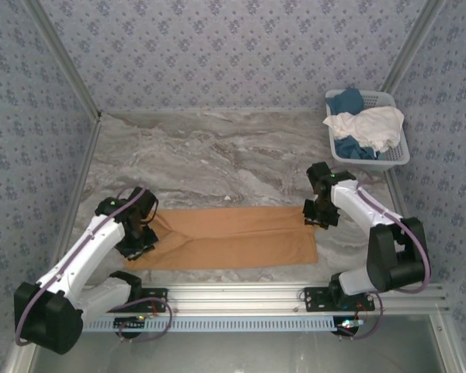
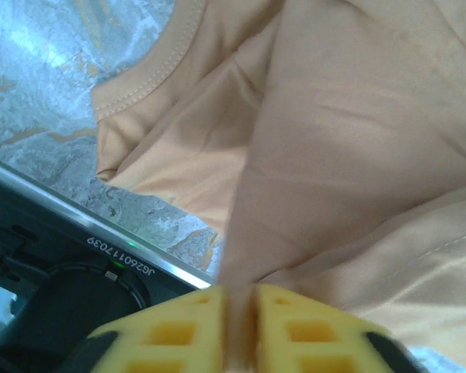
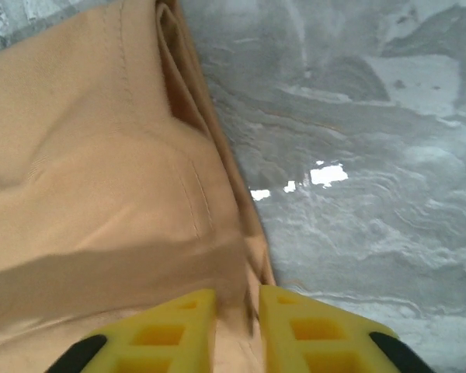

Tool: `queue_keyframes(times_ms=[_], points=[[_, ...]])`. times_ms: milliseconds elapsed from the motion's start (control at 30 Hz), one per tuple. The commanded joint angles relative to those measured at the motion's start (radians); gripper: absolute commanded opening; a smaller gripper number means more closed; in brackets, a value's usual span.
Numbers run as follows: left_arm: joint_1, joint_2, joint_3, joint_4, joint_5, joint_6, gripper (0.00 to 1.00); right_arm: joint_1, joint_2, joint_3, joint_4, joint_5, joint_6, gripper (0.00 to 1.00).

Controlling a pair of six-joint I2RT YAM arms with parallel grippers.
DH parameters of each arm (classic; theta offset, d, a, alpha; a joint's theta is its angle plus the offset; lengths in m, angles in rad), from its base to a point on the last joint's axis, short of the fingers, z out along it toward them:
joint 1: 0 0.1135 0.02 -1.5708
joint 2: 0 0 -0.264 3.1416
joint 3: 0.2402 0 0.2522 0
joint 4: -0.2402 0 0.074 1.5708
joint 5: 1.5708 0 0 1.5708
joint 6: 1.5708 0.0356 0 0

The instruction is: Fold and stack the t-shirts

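Yellow L fingers (image 2: 163,338) nearest lens in L wrist view, nearly together, pinching a ridge of orange shirt (image 2: 357,116) that rises taut into the gap. Collar seam (image 2: 140,70) sits further out, lying on grey marbled worktop (image 2: 31,101). Black arm base (image 2: 70,287) w/ green LED sits at the worktop's near edge

R wrist view: R fingers (image 3: 167,334) narrow, opening just above edge of orange shirt (image 3: 85,155). Hem stitching runs away from the gap. Cloth on one side, bare worktop (image 3: 373,116) on the other

Top view: orange shirt (image 1: 233,237) lies as a long flat band across near part of worktop (image 1: 217,148), just beyond rail (image 1: 241,299). L fingers (image 1: 140,242) at its left end, R fingers (image 1: 320,217) at its far right corner. Left end slightly bunched, w/ a crease running toward the middle. White basket (image 1: 370,164) at far right corner, well apart from the band. It holds a white shirt (image 1: 369,124) over blue ones (image 1: 346,101)
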Motion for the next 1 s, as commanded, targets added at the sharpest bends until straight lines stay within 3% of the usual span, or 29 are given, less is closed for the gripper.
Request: queue_keyframes(times_ms=[0, 167, 400, 533, 767, 967], points=[[-0.006, 0.003, 0.084, -0.037, -0.044, -0.005, 0.32, 0.002, -0.073, 0.033, -0.088, 0.049, 0.036, 0.31], [0.019, 0.061, 0.19, 0.005, -0.089, 0.033, 0.37, -0.018, -0.055, 0.058, -0.029, 0.01, 0.036, 0.31], [0.246, 0.234, 0.201, 0.252, 0.052, 0.144, 0.35, -0.013, 0.069, 0.062, 0.145, -0.144, 0.065, 0.25], [0.331, 0.373, 0.2, 0.374, 0.1, 0.212, 0.34, -0.027, 0.15, 0.077, 0.182, -0.141, 0.066, 0.27], [0.396, 0.534, 0.218, 0.495, 0.095, 0.294, 0.34, -0.066, 0.276, 0.113, 0.197, -0.134, 0.065, 0.31], [0.427, 0.609, 0.211, 0.5, 0.025, 0.35, 0.15, -0.112, 0.337, 0.126, 0.183, -0.093, 0.068, 0.27]])
